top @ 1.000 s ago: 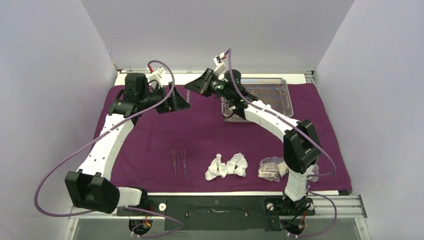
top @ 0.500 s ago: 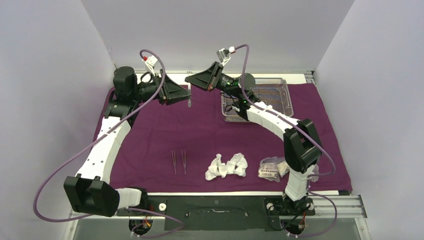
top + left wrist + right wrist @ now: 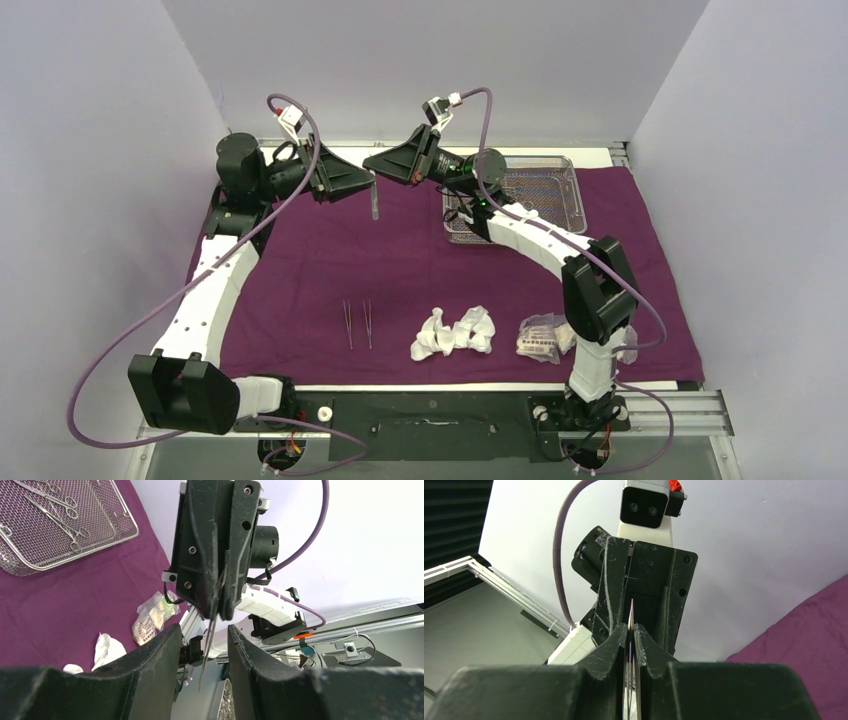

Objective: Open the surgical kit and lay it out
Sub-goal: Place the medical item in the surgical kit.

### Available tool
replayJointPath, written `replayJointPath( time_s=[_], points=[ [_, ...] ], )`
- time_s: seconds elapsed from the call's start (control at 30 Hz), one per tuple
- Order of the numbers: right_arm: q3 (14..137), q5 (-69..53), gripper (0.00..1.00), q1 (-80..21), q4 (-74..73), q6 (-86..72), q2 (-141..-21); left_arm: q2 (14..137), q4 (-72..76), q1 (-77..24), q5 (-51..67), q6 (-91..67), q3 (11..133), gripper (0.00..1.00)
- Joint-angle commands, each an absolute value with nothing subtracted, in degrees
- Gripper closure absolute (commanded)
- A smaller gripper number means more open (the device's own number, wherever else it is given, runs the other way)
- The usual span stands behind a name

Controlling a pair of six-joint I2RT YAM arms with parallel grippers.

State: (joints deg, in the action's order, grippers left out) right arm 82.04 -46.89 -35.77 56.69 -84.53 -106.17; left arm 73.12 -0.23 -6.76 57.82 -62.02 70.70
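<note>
The dark purple cloth [image 3: 300, 260] lies spread flat. The silver mesh tray [image 3: 545, 195] stands at the back right with steel forceps [image 3: 55, 505] in it. My right gripper [image 3: 368, 164] is shut on thin steel tweezers [image 3: 375, 203], held in the air above the back middle of the cloth. My left gripper [image 3: 374, 184] faces it, open, with the tweezers' free end [image 3: 209, 650] between its fingers [image 3: 150, 665], not touching. In the right wrist view the tweezers [image 3: 630, 625] are pinched between my right jaws. Two more tweezers [image 3: 357, 323], gauze wads [image 3: 455, 333] and clear packets [image 3: 545, 337] lie in front.
White walls close in the back and both sides. The tray [image 3: 30, 535] also shows in the left wrist view. The right arm reaches over the tray's left part. Purple cables loop above both wrists.
Both grippers have risen and shifted a little left at the back of the cloth. The tweezers now hang in plain view between them. The things on the cloth have not moved.
</note>
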Motion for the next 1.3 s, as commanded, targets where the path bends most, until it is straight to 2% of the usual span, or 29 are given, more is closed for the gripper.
replayJointPath(
  time_s=[0.0, 0.07, 0.13, 0.27, 0.37, 0.4, 0.53, 0.57, 0.7, 0.87, 1.07, 1.27],
  points=[
    [85.0, -46.8, 0.95, -36.9, 60.6, -84.5, -108.2, 72.4, 4.0, -6.5, 59.2, -63.1, 70.6, 0.64],
    [85.6, -47.2, 0.95, -37.0, 60.7, -84.6, -108.7, 72.5, 4.0, -6.5, 59.3, -63.1, 70.2, 0.67],
    [86.1, -47.3, 0.95, -37.1, 60.0, -84.3, -108.9, 72.5, 4.2, -6.6, 59.5, -63.3, 70.1, 0.75],
    [86.1, -47.4, 0.95, -37.1, 57.9, -83.0, -108.9, 72.4, 4.2, -6.6, 59.7, -63.2, 69.7, 0.99],
    [86.1, -46.9, 0.93, -37.0, 56.5, -81.7, -108.5, 72.1, 1.9, -6.4, 59.0, -61.4, 69.3, 1.0],
    [86.1, -46.9, 0.89, -36.8, 55.4, -80.8, -108.3, 71.8, -0.6, -6.3, 58.4, -59.7, 69.3, 1.0],
    [83.3, -44.4, 0.45, -35.0, 47.0, -75.3, -105.4, 71.4, -19.8, -4.9, 52.7, -47.6, 71.3, 1.0],
    [81.9, -43.2, 0.4, -34.4, 43.9, -73.6, -104.1, 71.5, -25.3, -4.5, 49.0, -43.4, 72.0, 1.0],
    [76.1, -39.3, 0.39, -30.0, 30.8, -66.9, -99.8, 72.3, -45.8, -4.8, 28.9, -29.8, 74.4, 1.0],
    [70.8, -31.6, 0.39, -26.5, 14.0, -58.3, -93.5, 74.3, -54.8, -6.8, 9.3, -23.0, 70.6, 1.0],
    [69.3, -25.5, 0.38, -23.8, 5.2, -53.4, -88.6, 77.5, -53.9, -9.6, 1.3, -24.0, 62.6, 1.0],
    [67.6, -24.7, 0.38, -20.0, 3.5, -53.2, -86.2, 81.2, -52.9, -15.4, -1.3, -25.0, 57.6, 1.0]
  ],
)
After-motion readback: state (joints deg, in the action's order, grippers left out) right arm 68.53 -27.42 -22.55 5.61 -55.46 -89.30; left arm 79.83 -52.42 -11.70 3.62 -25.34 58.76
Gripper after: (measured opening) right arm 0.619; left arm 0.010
